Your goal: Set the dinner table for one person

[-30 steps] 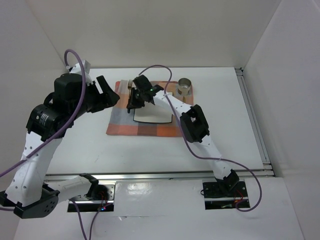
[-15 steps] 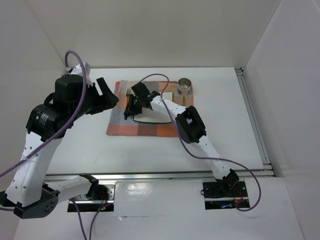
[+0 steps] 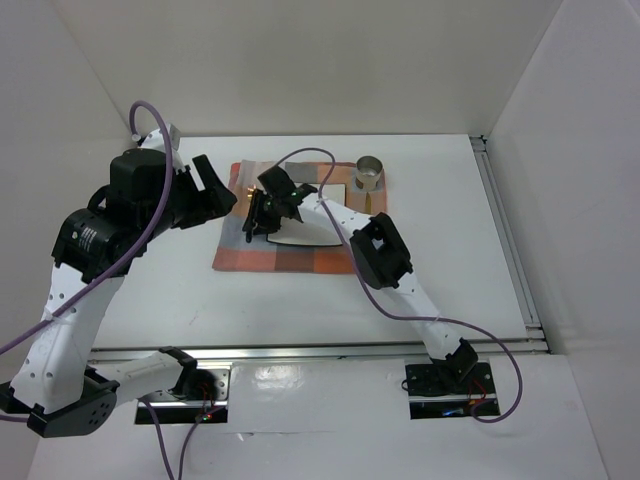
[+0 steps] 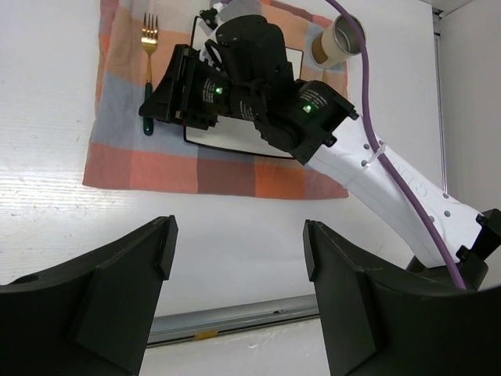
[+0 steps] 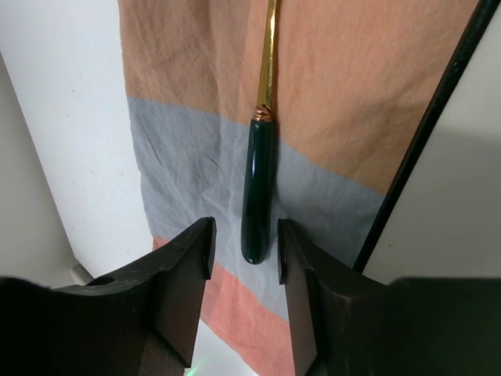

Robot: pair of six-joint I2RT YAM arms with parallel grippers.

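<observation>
The white dinner table point(image 3: 450, 250) carries an orange, grey and blue checked cloth point(image 3: 285, 260). On the cloth lie a square white plate with a black rim point(image 3: 305, 235) and, left of it, a fork point(image 4: 147, 70) with gold tines and a dark green handle point(image 5: 258, 188). My right gripper point(image 5: 244, 251) is open, low over the cloth, its jaws either side of the handle's end without touching it. It also shows in the top view point(image 3: 253, 220). My left gripper point(image 4: 239, 235) is open and empty, raised over the table left of the cloth point(image 3: 215, 190).
A metal cup point(image 3: 370, 173) stands at the cloth's far right corner. The plate's black rim point(image 5: 427, 141) runs just right of the right gripper. A metal rail point(image 3: 380, 345) lines the table's near edge. White walls enclose the table.
My right gripper has moved left and nearer, from the plate's far left corner to the fork's handle end. The left arm has not moved.
</observation>
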